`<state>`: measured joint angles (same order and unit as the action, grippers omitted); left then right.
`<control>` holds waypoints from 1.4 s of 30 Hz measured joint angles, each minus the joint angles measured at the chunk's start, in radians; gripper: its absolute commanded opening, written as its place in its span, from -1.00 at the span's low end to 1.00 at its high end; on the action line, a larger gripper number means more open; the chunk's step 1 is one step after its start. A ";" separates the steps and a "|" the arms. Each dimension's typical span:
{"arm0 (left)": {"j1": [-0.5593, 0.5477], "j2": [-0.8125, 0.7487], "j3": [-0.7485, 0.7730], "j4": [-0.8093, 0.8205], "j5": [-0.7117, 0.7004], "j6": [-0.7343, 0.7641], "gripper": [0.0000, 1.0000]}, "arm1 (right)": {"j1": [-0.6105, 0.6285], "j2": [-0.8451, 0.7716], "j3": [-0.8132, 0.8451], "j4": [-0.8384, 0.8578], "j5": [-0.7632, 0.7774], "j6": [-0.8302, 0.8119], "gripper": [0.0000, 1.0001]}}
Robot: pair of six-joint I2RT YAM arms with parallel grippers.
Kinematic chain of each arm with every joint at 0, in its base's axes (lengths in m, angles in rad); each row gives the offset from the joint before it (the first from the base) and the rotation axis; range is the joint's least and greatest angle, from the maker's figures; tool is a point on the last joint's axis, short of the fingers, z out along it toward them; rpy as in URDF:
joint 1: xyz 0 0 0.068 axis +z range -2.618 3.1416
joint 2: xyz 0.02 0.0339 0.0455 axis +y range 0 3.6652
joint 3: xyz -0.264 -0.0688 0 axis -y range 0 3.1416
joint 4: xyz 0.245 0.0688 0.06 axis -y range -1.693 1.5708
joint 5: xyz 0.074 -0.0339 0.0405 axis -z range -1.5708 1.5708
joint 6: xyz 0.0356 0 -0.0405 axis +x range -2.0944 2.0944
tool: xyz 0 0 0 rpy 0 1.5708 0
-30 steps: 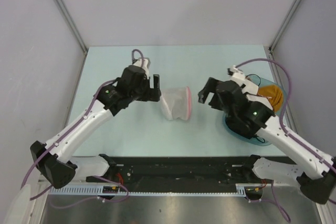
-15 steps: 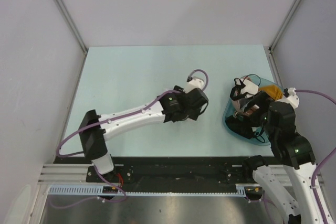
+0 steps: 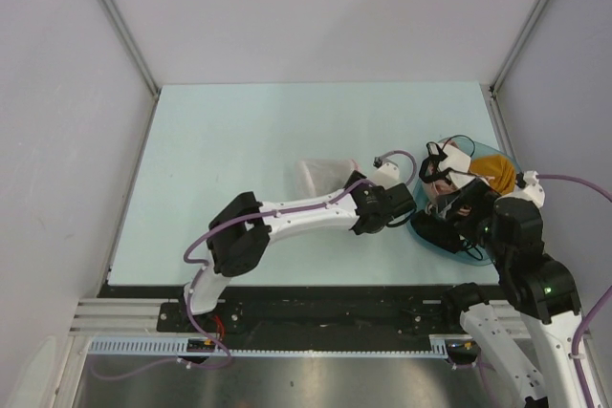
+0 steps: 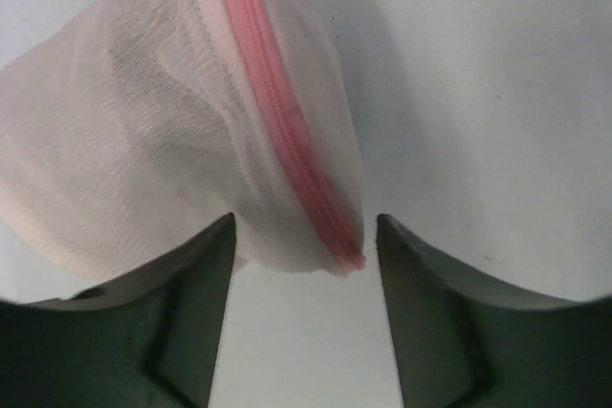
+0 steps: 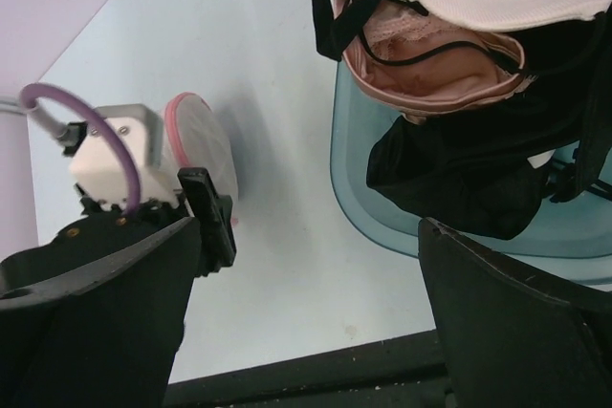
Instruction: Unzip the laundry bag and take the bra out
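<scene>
Bright, even light is coming from above, w/o glare. The laundry bag (image 4: 182, 131) is throwing a soft grey shadow (to its right, left wrist cam). The fingers (image 4: 172, 322) are showing dark and blurred in both wrist pics.

The pale blue-green table (image 3: 220, 140) carries the white mesh laundry bag (image 3: 323, 175), which lies on its side near the middle. A teal basin (image 5: 356, 169) heaped with clothes sits toward the right edge.

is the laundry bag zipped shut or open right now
Shut, as far as shows: on the laundry bag the pink zipper runs as one closed line in the left wrist view, no gap.
</scene>
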<state>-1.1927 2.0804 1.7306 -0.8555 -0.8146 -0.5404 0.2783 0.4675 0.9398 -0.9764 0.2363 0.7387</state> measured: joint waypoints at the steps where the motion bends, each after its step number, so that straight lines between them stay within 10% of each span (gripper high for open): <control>1: 0.001 0.010 0.008 -0.001 -0.006 0.000 -0.36 | 0.000 0.000 0.000 0.001 -0.005 -0.001 1.00; 4: 0.010 0.043 0.048 -0.005 -0.024 0.021 -0.99 | 0.000 0.002 0.000 0.001 -0.023 -0.006 0.99; 12: 0.111 -0.133 0.008 0.023 0.191 0.137 -0.99 | 0.000 0.011 0.000 0.000 -0.043 -0.009 0.99; 22: 0.384 -0.656 -0.126 0.226 0.979 0.281 -0.99 | -0.001 0.055 -0.002 0.019 -0.050 -0.034 0.99; 25: 0.438 -0.659 -0.215 0.303 1.202 0.275 -0.11 | -0.001 0.069 -0.005 0.032 -0.051 -0.043 1.00; 26: 0.454 -0.645 -0.240 0.319 1.247 0.272 0.73 | -0.001 0.071 -0.007 0.037 -0.054 -0.044 0.99; 28: 0.509 -0.581 -0.297 0.345 1.325 0.240 0.99 | -0.001 0.076 -0.012 0.046 -0.062 -0.049 0.99; 35: 0.702 -0.394 -0.312 0.262 1.176 0.155 0.97 | -0.001 0.040 -0.048 0.050 -0.069 -0.060 0.99; 42: 0.578 -0.603 -0.312 0.253 0.863 0.142 0.88 | -0.001 -0.010 -0.076 0.036 -0.066 -0.058 0.99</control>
<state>-0.6147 1.4773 1.4189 -0.6025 0.0486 -0.3985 0.2771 0.4580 0.8635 -0.9401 0.1699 0.6807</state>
